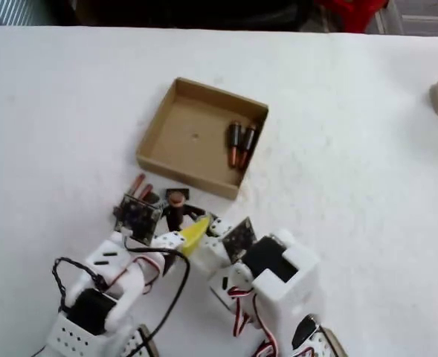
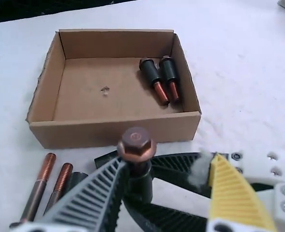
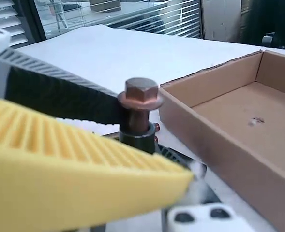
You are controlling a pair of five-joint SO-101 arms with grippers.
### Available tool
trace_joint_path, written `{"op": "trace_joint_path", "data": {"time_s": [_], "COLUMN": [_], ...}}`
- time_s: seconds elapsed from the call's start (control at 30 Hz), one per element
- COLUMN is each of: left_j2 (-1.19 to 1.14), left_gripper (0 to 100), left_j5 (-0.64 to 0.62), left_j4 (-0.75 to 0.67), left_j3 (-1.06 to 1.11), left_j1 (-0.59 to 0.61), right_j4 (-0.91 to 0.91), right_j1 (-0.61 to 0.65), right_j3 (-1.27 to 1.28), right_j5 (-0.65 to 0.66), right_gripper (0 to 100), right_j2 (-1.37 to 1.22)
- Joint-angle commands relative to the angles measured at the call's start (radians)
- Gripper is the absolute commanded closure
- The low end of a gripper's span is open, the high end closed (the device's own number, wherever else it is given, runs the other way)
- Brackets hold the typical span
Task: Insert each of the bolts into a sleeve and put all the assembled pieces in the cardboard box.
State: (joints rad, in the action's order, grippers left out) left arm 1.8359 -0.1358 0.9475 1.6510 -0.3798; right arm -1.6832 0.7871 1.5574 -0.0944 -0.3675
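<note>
Bright, even light falls from above; the white table is close to washed out in the high view, its far edge meeting a dark room; shadows are soft and short, the deepest along the inner walls of the cardboard box; the copper head of the bolt carries a small glint; daylight glows through blinds beyond the table's far edge.

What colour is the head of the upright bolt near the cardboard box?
The bolt head is copper-coloured; the right wrist view shows it best.
</note>
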Motion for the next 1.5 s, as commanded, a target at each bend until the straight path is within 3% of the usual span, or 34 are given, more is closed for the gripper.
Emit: {"op": "trace_joint_path", "data": {"time_s": [0.0,0.13,0.33,0.43,0.87,1.03,1.33,1.47], "left_j2": [-0.007,-0.007,-0.007,-0.007,-0.007,-0.007,-0.007,-0.007], "left_gripper": [71,70,53,52,68,76,98,97], "left_j5": [0.015,0.017,0.017,0.017,-0.015,-0.104,-0.167,-0.158], "left_j4": [0.028,0.031,0.126,0.124,0.110,-0.026,-0.095,-0.098], "left_j3": [-0.003,-0.020,-0.072,-0.069,-0.253,-0.259,-0.259,-0.209], "left_j1": [-0.016,-0.015,0.042,0.044,0.171,0.231,0.415,0.456], "right_j4": [-0.004,-0.004,-0.004,-0.004,-0.004,-0.004,-0.004,-0.004], "right_j1": [-0.001,-0.001,-0.001,-0.001,-0.001,-0.001,-0.001,-0.001], "right_j3": [-0.006,-0.006,-0.006,-0.006,-0.008,-0.008,-0.008,-0.008], "right_j5": [0.005,0.006,0.006,0.006,0.006,0.006,0.006,0.006], "right_gripper": [98.2,98.2,98.2,98.2,98.2,98.2,98.2,98.2], "right_j2": [0.016,0.016,0.016,0.015,0.013,0.013,0.013,0.013]}}
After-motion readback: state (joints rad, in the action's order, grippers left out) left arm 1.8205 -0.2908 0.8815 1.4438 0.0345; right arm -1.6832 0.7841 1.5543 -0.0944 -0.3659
